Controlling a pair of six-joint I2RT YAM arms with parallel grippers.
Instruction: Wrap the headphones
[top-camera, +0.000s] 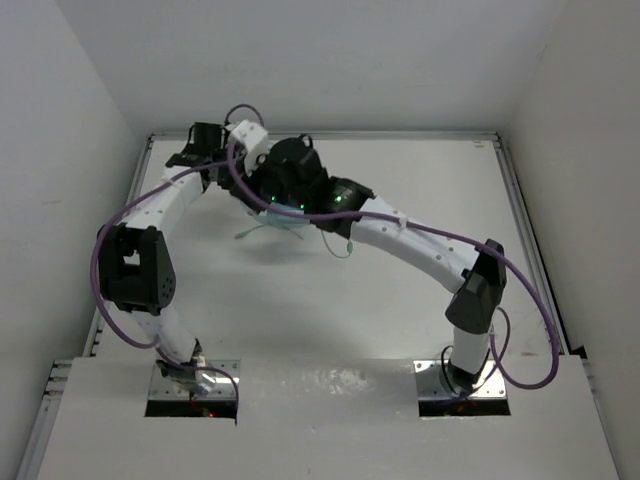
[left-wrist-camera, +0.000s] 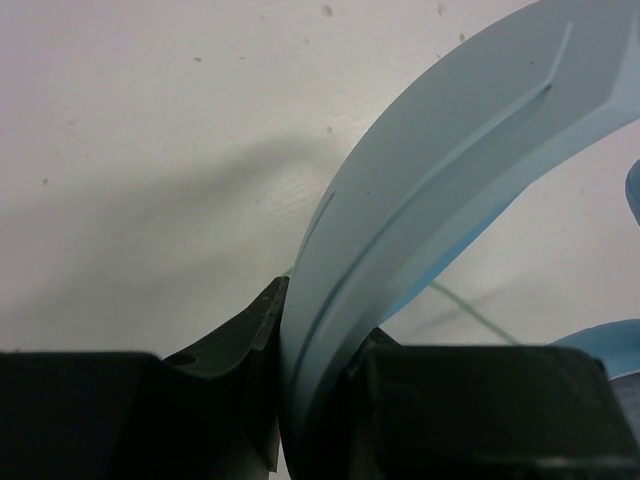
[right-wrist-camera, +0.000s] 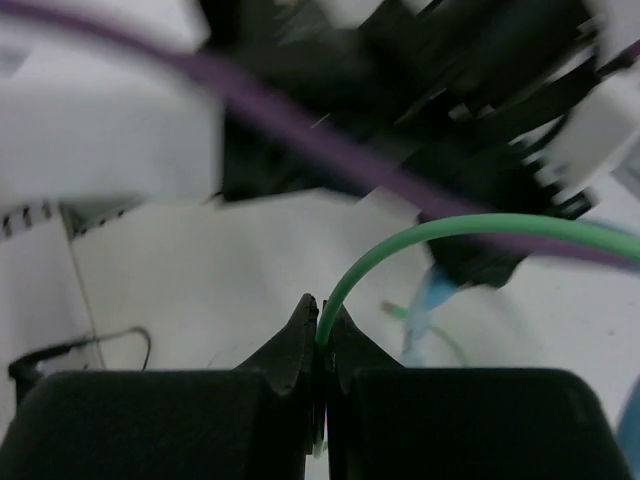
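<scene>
Top external: headphones (top-camera: 285, 228) well inside table (top-camera: 400, 320) edges

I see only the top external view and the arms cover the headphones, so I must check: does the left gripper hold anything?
Observer: Yes, the left gripper is shut on the light blue headband.
Operator: And the other arm?
Observer: The right gripper is shut on the thin green cable.
Operator: Is that cable pulled straight?
Observer: No, it curves up from the grip in an arc.
</scene>
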